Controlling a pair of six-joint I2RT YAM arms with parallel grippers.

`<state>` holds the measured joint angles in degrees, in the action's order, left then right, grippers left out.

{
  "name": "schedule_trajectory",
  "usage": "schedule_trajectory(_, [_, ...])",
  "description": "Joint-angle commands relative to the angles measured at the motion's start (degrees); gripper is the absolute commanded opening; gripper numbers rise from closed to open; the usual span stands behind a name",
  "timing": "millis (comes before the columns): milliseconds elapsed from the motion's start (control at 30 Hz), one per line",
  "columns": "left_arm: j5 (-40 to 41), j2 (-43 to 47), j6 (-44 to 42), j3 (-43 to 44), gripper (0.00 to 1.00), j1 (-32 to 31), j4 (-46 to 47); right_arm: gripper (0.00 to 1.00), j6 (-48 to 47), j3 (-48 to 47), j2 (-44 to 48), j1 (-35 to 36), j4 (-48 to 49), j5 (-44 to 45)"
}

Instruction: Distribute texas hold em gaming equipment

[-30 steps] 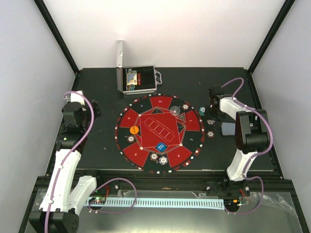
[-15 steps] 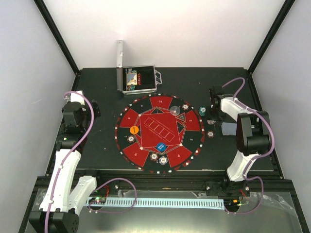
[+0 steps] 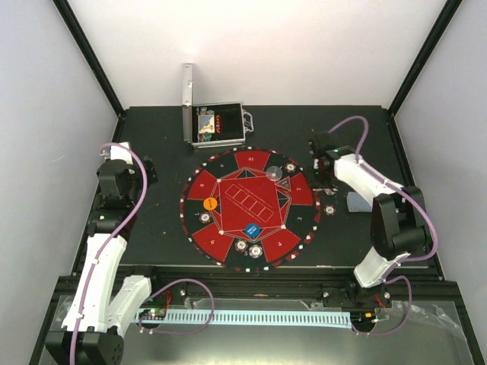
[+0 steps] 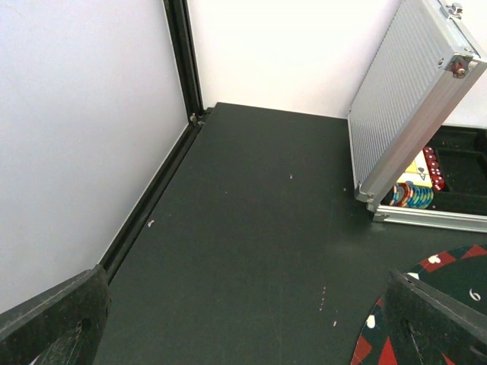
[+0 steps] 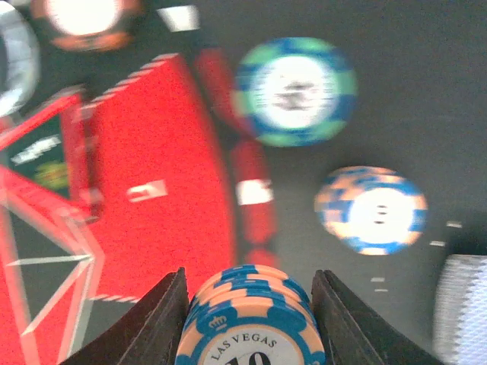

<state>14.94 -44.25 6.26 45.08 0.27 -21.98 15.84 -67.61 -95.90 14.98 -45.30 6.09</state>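
Top external: black table (image 3: 156, 133), white walls (image 3: 266, 53).

We see a matt, dark tabletop (image 4: 251, 251), smooth apart from a few pale specks. The case (image 4: 407, 99) is silver metal, its lid finely ribbed, with shiny riveted corner pieces. The mat (image 3: 228, 228) looks like dull, flat cloth, perhaps felt; the blur keeps us from being sure. The stack of chips (image 5: 255, 323) has a grainy, matt top with printed lettering. The right pincer (image 5: 251, 304) has fingers (image 5: 163, 323) of matt black plastic. The right arm's white shell (image 3: 365, 179) looks smooth and faintly glossy.
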Motion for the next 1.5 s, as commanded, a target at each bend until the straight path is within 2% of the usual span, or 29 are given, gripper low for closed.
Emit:
schedule_trajectory(0, [0.1, 0.1, -0.2, 1.4, 0.99, -0.4, 1.2, 0.40, 2.8, -3.4, 0.4, 11.1, -2.1, -0.9])
schedule_trajectory(233, [1.0, -0.5, -0.1, 1.4, 0.99, -0.3, 0.8, 0.40, 5.9, -15.0, -11.2, 27.9, -2.2, -3.6])
schedule_trajectory(500, [5.2, -1.2, -0.3, 2.0, 0.99, 1.6, -0.2, 0.40, 4.7, -36.6, -27.2, 38.6, -6.2, -3.9])
schedule_trajectory(700, [5.1, -0.8, -0.4, 1.7, 0.99, 1.6, 0.0, 0.40, 3.3, -49.7, -37.4, 42.3, -10.0, -3.5])
schedule_trajectory(967, [5.4, -0.9, -0.3, 1.9, 0.99, 1.6, -0.2, 0.40, 2.1, -60.5, -44.5, 44.6, -11.2, -5.1])
schedule_trajectory(1467, [8.8, -0.8, -0.7, 2.0, 0.99, 2.1, -0.6, 0.40, 0.8, -71.7, -52.5, 45.1, -10.5, -7.7])
